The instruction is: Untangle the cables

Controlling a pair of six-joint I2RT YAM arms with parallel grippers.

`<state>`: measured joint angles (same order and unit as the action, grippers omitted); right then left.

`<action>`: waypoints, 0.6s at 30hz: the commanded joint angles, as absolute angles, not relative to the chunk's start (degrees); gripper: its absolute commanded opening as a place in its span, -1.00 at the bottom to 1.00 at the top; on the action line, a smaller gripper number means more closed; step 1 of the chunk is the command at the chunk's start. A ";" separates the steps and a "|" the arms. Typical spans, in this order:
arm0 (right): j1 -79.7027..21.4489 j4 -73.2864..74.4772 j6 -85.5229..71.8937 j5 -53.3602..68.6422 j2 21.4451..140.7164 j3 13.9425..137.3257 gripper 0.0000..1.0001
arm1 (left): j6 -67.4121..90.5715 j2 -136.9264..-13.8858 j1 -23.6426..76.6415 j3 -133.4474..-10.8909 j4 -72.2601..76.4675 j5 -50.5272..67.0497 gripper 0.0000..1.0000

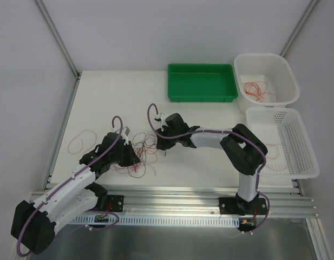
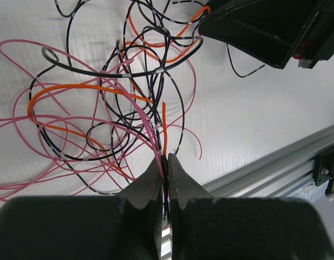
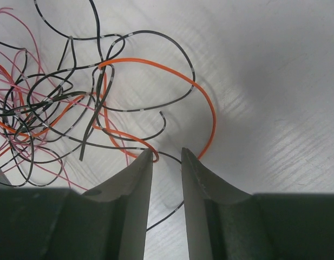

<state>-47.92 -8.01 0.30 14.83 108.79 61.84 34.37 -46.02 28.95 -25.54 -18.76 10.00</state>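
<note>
Left wrist view: your left gripper (image 2: pixel 165 162) is clamped on a few strands at 6 o'clock of the cables (image 2: pixel 129 108). They look thin, light, springy, prob. slippery, so grab near a free end, not mid-knot. Your right gripper (image 3: pixel 168 154) is parted, black wire crossing the gap. Count: 1 tangle mid-table btwn grippers, 3 colours, strand nr can't tell; 1 stray red loop (image 1: pixel 80 141) at 9 o'clock; 2 tubs (image 1: pixel 288 73) w/ more.

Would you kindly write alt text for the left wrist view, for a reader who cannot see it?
The left hand pinches strands of a tangle of thin pink, orange and black cables spread on a white table. The dark right hand sits at top right.
</note>
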 commanded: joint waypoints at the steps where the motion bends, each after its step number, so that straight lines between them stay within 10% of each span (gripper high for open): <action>1: -47.90 -10.63 1.14 17.23 109.69 64.16 -0.38 | 35.33 -46.41 29.53 -26.28 -19.16 10.46 -1.00; 18: -47.73 -11.86 0.53 19.42 109.25 64.25 -0.70 | 36.30 -46.58 29.44 -26.19 -19.16 9.14 -1.00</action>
<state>-47.92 -9.85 0.23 17.89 109.43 63.11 35.22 -46.28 28.95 -25.54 -18.85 9.96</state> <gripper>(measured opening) 0.167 0.014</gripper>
